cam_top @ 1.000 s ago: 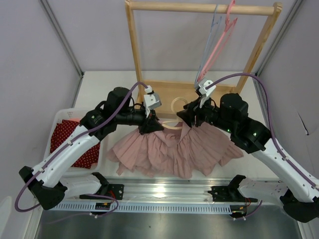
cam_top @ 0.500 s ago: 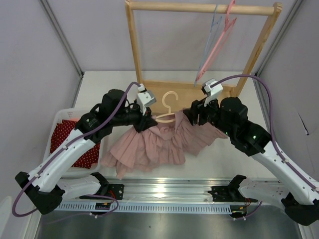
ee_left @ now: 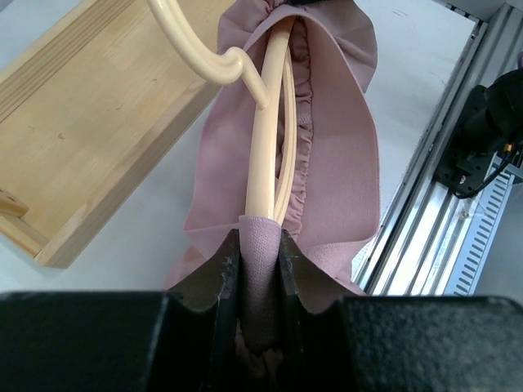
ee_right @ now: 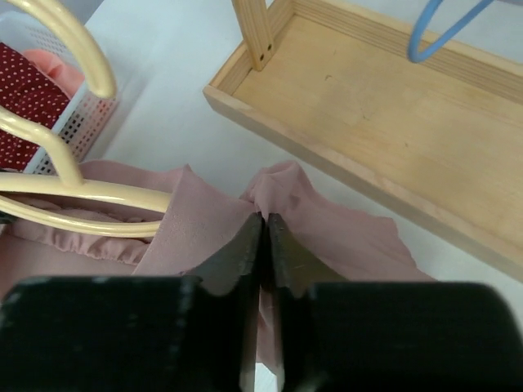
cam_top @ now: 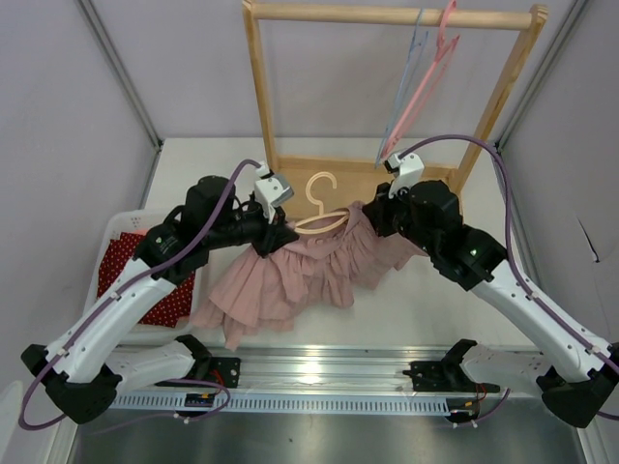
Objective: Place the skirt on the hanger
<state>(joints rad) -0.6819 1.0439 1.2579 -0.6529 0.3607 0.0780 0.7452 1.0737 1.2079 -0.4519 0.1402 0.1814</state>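
A dusty-pink pleated skirt point(cam_top: 290, 275) hangs lifted between both arms above the table. A cream hanger point(cam_top: 324, 215) runs inside its waistband, hook up. My left gripper point(cam_top: 274, 235) is shut on the waistband's left end with the hanger's end in it; in the left wrist view the skirt point(ee_left: 335, 155) and hanger point(ee_left: 265, 155) run away from the fingers point(ee_left: 221, 273). My right gripper point(cam_top: 372, 217) is shut on the skirt's right edge; the right wrist view shows the fabric point(ee_right: 327, 233) pinched and the hanger point(ee_right: 82, 200) at left.
A wooden rack point(cam_top: 387, 19) with a tray base point(cam_top: 372, 179) stands behind; a pink hanger point(cam_top: 426, 82) and a blue one point(cam_top: 408, 68) hang on its bar. A white basket point(cam_top: 111, 227) at left holds a red dotted cloth point(cam_top: 131, 261). A metal rail point(cam_top: 319, 372) lines the near edge.
The skirt and hanger are still held off the table, and both grippers have moved back toward the rack. The skirt's hem has drawn in and hangs down at the left.
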